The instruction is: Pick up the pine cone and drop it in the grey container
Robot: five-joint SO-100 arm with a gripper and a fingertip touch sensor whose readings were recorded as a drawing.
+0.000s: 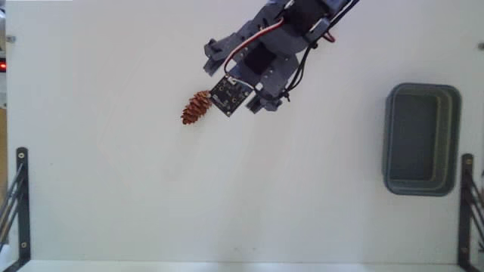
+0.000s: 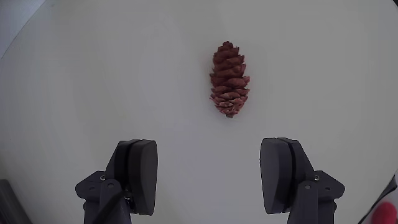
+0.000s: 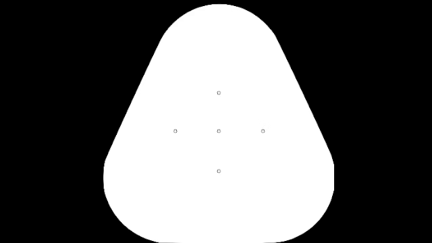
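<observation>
1. Reaching in from the top edge of the fixed view, the grey arm holds its hand (image 2: 211,180) spread wide and empty above the white surface (image 1: 113,189).
2. Lying ahead of the fingers, apart from them, is the small reddish-brown scaly pine cone (image 2: 229,79).
3. Far right in the fixed view sits the blue-grey rectangular plastic container (image 1: 454,140).

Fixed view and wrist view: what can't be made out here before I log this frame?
- The gripper: in the fixed view the arm's own body and camera board cover part of its fingers; both views show them open.
- The grey container: outside the wrist view but for a bit of its edge.
- The pine cone: too small in the fixed view to read its scales; the wrist view shows it whole.
- The arm's base: cut off by the fixed view's top edge.
</observation>
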